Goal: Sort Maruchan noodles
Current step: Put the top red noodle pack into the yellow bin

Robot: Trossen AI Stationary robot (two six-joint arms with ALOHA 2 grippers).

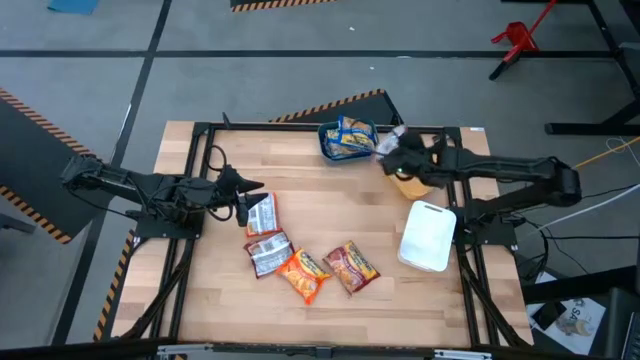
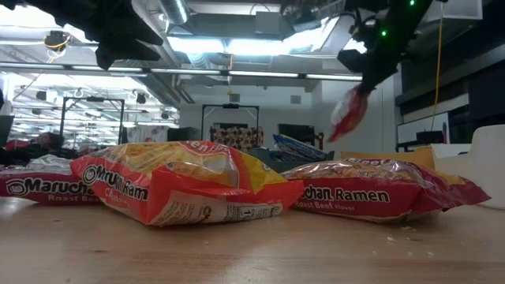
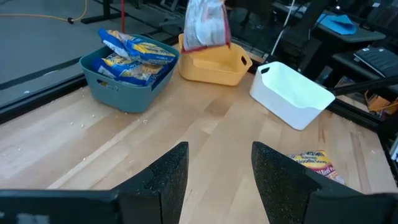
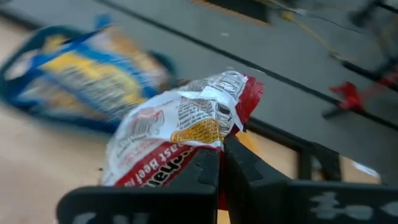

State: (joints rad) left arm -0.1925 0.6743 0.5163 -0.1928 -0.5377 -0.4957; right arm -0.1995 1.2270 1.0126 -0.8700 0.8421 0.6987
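One red-and-white packet (image 4: pixel 180 140) is pinched between the fingers of the right gripper (image 4: pixel 222 163), which are pressed together on its upper edge, so the bag hangs down from the fingertips. From the left wrist view I see that packet hanging above the yellow bin (image 3: pixel 214 65), which sits between the teal bin (image 3: pixel 127 71) and the white bin (image 3: pixel 292 93).

Procedure for the release, as I judge it:

1. I bring the fingertips down over the middle of the yellow bin, clear of its walls (the bag is wider than the fingers and could catch a rim).
2. I lower until the bag's free end is close to the bin floor. A drop from height may let the light wrapper flutter out.
3. I part the fingers fully, then lift straight up so the wrapper does not cling to a pad.

The teal bin already holds blue-and-yellow packets (image 1: pixel 347 138). Four more packets (image 1: pixel 305 262) lie on the table (image 1: pixel 340 215), near the left gripper (image 1: pixel 252 197). Its fingers (image 3: pixel 166 177) are spread apart with nothing between them.
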